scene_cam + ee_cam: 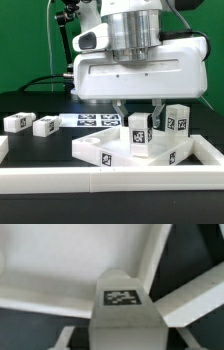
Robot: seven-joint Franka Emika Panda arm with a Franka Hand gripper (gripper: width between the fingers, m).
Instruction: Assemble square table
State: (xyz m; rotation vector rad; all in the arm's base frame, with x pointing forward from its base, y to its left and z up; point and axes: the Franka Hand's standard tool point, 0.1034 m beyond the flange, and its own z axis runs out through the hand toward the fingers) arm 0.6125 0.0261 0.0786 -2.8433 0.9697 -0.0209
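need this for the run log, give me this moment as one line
gripper shut on upright leg on slab | another leg standing on slab | two legs lying off slab

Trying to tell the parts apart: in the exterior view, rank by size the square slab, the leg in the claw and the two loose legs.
1. square slab
2. leg in the claw
3. loose legs, alike; lying farther back, so second versus third is unsure.

Your square table (100, 150) is white against a black tabletop (40, 145). Toward its two o'clock, the white leg (139, 141) wears a black-and-white square-patterned tag (122, 297).
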